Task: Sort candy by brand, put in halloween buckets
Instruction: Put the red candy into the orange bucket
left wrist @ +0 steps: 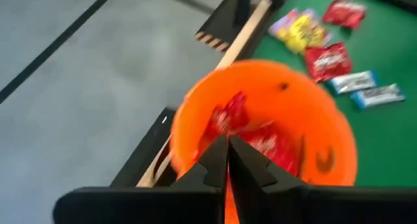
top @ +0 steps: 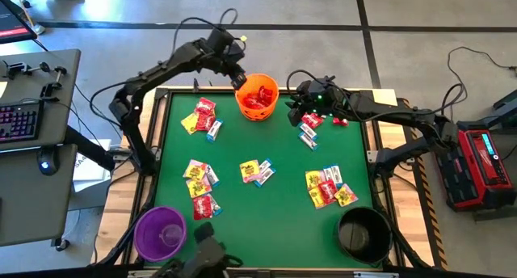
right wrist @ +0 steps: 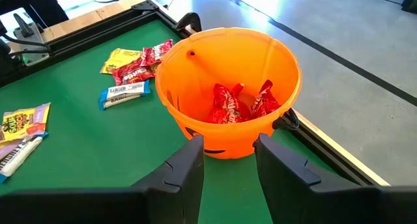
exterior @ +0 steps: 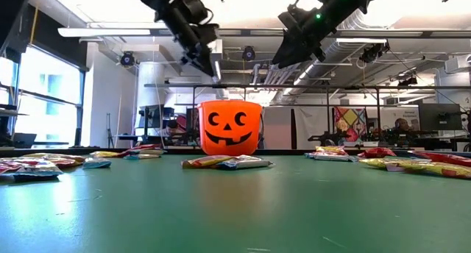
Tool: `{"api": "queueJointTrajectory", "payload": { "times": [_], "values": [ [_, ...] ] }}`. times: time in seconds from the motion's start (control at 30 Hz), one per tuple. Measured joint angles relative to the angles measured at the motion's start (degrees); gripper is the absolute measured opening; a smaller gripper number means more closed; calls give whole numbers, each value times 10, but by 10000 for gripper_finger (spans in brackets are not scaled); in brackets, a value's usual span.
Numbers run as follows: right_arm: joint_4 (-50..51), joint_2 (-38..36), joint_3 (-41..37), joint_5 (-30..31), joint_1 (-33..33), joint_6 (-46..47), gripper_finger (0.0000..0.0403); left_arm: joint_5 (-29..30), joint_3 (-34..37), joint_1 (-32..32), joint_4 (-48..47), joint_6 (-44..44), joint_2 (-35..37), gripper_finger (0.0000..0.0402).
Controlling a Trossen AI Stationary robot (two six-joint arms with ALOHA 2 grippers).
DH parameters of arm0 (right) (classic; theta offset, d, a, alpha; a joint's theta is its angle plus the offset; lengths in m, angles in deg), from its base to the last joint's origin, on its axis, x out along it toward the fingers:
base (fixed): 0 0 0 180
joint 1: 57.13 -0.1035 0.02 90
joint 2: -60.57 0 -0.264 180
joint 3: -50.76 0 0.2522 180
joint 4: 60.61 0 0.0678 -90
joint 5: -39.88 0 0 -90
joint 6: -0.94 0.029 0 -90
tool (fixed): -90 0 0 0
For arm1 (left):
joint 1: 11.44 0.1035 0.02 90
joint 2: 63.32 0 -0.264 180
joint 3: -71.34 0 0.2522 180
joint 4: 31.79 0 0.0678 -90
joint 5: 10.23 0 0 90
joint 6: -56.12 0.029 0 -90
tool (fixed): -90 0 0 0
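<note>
I am holding the left gripper (top: 239,78) above the orange pumpkin bucket (top: 258,98) at the desk's (top: 275,221) twelve o'clock edge, fingers (left wrist: 221,162) pressed together and empty, which I judge means its candy is already in. The right gripper (top: 297,103) is waiting just beside the bucket at its three o'clock, fingers (right wrist: 186,168) apart, holding nothing. Red packets (right wrist: 238,101) are lying crumpled inside the bucket; the purple bucket (top: 160,232) and black bucket (top: 363,233) are sitting at seven and five o'clock.

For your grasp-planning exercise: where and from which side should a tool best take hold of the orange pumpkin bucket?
Probably the orange pumpkin bucket by its thin upper rim, coming from above with one finger inside and one outside. It stands upright with its mouth open, and the round, wide body likely exceeds a finger gap. The red candy lies low inside, clear of the rim.
</note>
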Motion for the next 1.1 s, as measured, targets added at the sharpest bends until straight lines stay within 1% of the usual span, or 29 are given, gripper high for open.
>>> {"api": "queueJointTrajectory", "payload": {
  "times": [0.1, 0.17, 0.27, 0.33, 0.43, 0.6, 0.7, 0.8, 0.87, 1.0, 1.1],
  "values": [
    [0, 0, 0, 0, 0, 0, 126, 20, 0, 17, -58, 12, 16, 5],
    [0, 1, 0, 0, 0, 0, 126, 20, 0, 28, -89, 13, 21, 4],
    [0, 3, 0, -1, 0, 0, 126, 21, 23, 39, -95, 12, 32, 1],
    [0, 5, 0, -1, 0, 0, 126, 21, 59, 45, -90, 9, 46, 1],
    [0, 8, 0, -3, 0, 0, 126, 21, 134, 48, -70, 4, 72, 0],
    [-2, 13, 0, -3, 0, 0, 126, 20, 270, 47, 8, -18, 125, 0],
    [-4, 18, 0, -3, 0, 0, 126, 21, 324, 47, 28, -26, 135, 6],
    [-4, 26, 0, -4, 0, 0, 126, 26, 354, 41, 28, -26, 134, 25],
    [-5, 32, 0, -4, 0, 0, 126, 50, 372, 33, 29, -26, 133, 42],
    [-6, 44, 0, -4, 0, 1, 126, 117, 398, 19, 30, -30, 133, 86],
    [-10, 48, 0, -4, 0, 3, 126, 131, 415, 15, 49, -44, 133, 117]
  ]
}}
